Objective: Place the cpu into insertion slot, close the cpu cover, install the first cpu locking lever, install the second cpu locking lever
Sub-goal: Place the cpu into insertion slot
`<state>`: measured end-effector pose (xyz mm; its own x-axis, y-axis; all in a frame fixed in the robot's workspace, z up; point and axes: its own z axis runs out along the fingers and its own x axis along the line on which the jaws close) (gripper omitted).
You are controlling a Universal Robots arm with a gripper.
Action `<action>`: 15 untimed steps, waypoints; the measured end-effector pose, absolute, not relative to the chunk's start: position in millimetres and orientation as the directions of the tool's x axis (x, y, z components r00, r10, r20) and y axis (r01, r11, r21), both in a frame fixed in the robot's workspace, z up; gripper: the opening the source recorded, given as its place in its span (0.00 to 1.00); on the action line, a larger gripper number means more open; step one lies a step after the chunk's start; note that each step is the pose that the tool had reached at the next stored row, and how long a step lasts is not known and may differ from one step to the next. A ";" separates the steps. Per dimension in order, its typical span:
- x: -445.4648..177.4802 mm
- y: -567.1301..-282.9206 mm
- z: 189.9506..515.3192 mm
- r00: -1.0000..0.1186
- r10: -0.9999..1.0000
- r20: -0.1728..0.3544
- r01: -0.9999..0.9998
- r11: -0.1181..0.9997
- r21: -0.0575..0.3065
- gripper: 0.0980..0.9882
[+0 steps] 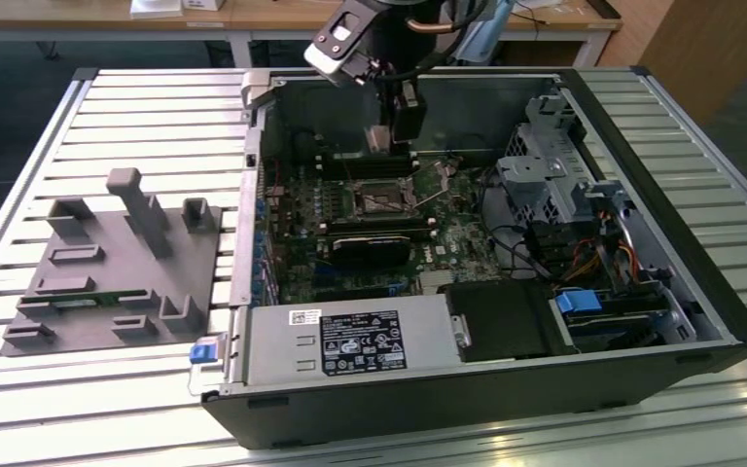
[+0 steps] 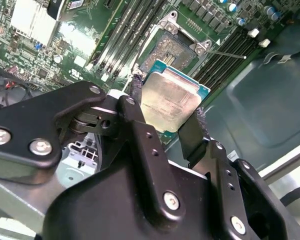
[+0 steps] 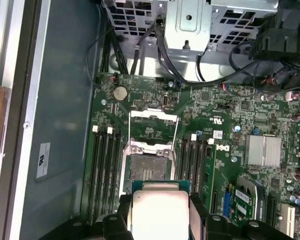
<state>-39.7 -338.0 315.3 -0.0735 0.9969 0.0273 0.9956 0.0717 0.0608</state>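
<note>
**Cpu held over a bare socket, nothing seated yet**

The cpu (image 2: pixel 171 102), a flat square with a pale brushed-metal top on a teal-edged board, is pinched by two opposite edges between the black fingers (image 2: pixel 190 137), which are closed on it, just short of the insertion slot (image 2: pixel 169 50). The slot lies bare, a fine grey pin field inside a dark rim. The thin silvery cpu cover (image 3: pixel 154 114) lies flipped open beside it, and a wire-thin locking lever (image 2: pixel 225 53) is unlatched, so I judge all four steps remain. Long black memory slots (image 3: pixel 102 170) flank the socket
</note>
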 end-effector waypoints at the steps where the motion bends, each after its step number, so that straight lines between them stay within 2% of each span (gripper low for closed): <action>1: -39.7 -337.8 314.2 -0.070 0.997 0.027 0.996 0.068 0.063 0.50; 15: -39.7 -334.4 291.8 -0.038 0.999 0.027 0.997 0.037 0.069 0.50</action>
<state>-39.7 -334.4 291.8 -0.0384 0.9989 0.0270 0.9969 0.0365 0.0690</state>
